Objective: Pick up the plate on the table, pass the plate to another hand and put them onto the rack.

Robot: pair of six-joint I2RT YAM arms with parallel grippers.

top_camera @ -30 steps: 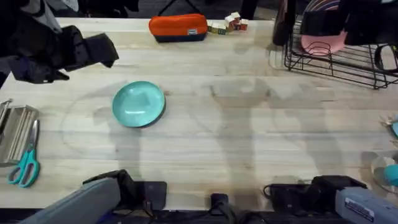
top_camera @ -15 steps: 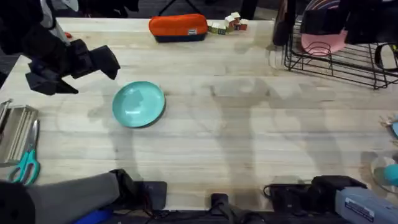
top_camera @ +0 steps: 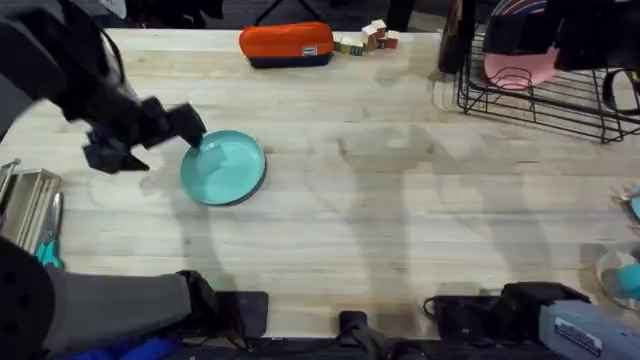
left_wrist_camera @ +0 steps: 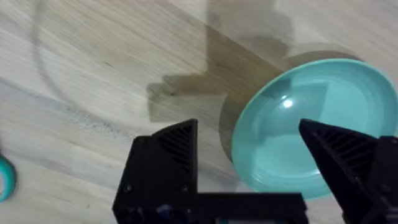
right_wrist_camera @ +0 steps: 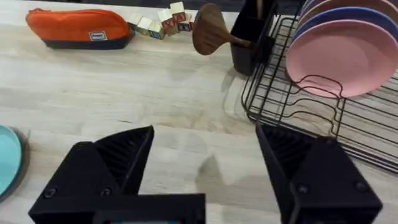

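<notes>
Plate (top_camera: 224, 168) lies flat on the surface (top_camera: 400, 200), concave side up, in the left half, well apart from the rack (top_camera: 545, 85) at the far right corner. Being round, it has no long axis; rim is level all round.

Left gripper (top_camera: 150, 140) is low at the plate's left edge, jaws spread wide. In the left wrist view one finger (left_wrist_camera: 171, 155) is over bare wood just outside the rim and the other over the plate's bowl (left_wrist_camera: 317, 124), so the near rim sits between them. Contact with the plate: cannot tell.

Right gripper (right_wrist_camera: 205, 162): jaws spread, nothing between them, above bare wood. The rack holds plates of several colours upright on edge.

An orange pouch (top_camera: 286, 44) lies at the far edge.
</notes>
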